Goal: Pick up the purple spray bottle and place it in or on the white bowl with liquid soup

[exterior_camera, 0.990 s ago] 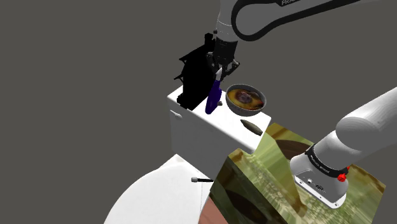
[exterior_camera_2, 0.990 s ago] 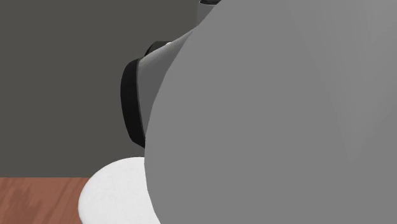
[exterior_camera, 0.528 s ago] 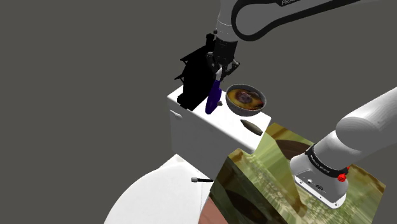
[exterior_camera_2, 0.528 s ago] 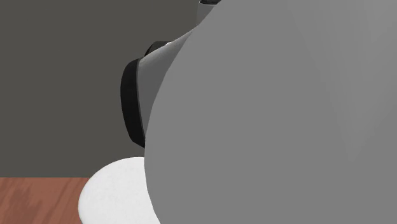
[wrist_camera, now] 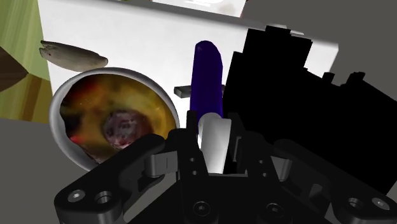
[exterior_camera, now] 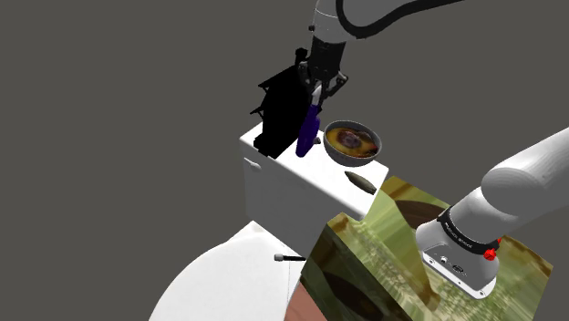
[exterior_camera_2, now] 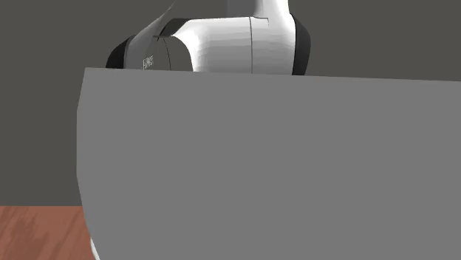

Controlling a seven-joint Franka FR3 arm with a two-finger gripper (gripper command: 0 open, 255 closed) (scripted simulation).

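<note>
The purple spray bottle (exterior_camera: 309, 130) hangs nearly upright over the white top (exterior_camera: 290, 173), its base close above it. My gripper (exterior_camera: 315, 94) is shut on the bottle's pale head. The wrist view shows that pale head (wrist_camera: 215, 139) clasped between the fingers (wrist_camera: 191, 127), with the purple body (wrist_camera: 207, 76) pointing away from the gripper (wrist_camera: 214, 137). The pale bowl of brown soup (exterior_camera: 353, 142) stands on the same top, just to the shoulder view's right of the bottle. Beside the bottle in the wrist view is the bowl (wrist_camera: 113, 121).
A tall black object (exterior_camera: 281, 114) stands right behind the bottle and shows beside it as the black object (wrist_camera: 299, 95). A flat olive-grey piece (exterior_camera: 362, 181) lies near the bowl. The patterned stand (exterior_camera: 401, 264) is at lower right. A large grey shape (exterior_camera_2: 266, 170) blocks the second exterior view.
The gripper has risen a little with the bottle, whose base now sits higher over the white top. In the second exterior view the arm has shifted and the white link shows on top.
</note>
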